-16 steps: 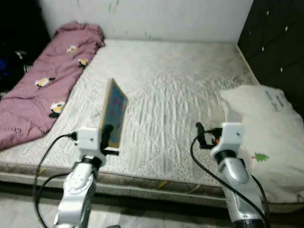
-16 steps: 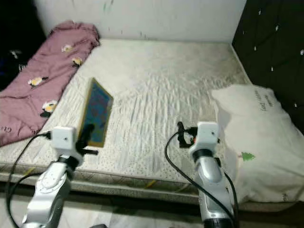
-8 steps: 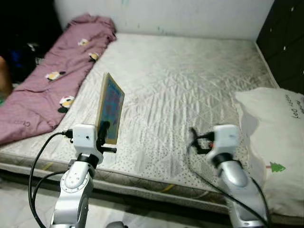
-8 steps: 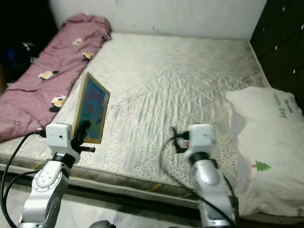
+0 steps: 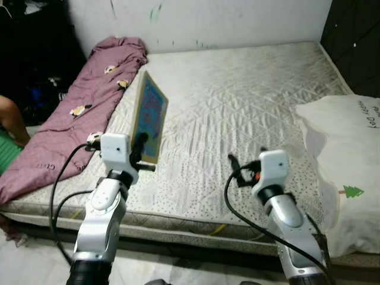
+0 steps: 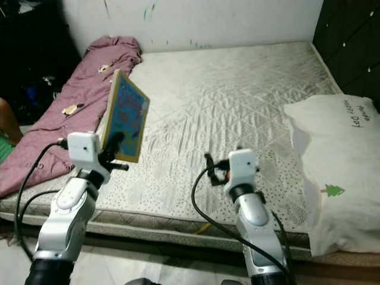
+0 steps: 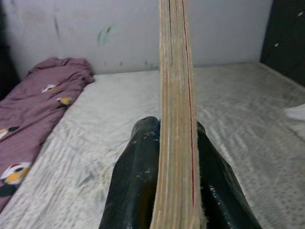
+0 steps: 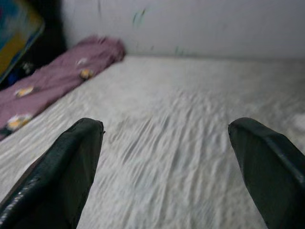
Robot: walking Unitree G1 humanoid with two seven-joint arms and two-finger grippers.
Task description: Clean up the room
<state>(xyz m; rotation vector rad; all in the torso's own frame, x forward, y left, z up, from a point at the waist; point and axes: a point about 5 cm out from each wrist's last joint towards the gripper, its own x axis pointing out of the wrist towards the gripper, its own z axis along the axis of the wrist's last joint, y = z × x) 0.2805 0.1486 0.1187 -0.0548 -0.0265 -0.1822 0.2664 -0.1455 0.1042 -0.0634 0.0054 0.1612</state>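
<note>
From my seat, the left gripper [image 7: 177,167] is clenched on the lower edge of the book [image 5: 149,116], holding it upright over the mattress [image 5: 249,101]. Being pinched so low, I reckon it could tip or slide free if I swing. The right gripper [image 8: 164,167] hovers wide open, empty. Beyond lies the purple blanket [image 5: 89,95]; a pillow [image 5: 347,172] sits right.

— Where are the head eyes looking?
— Both are looking forward and down over the mattress [image 5: 237,107], sharing it.
— And the wrists?
— Each is peering low along its own fingers, facing the far wall [image 8: 190,24].
</note>
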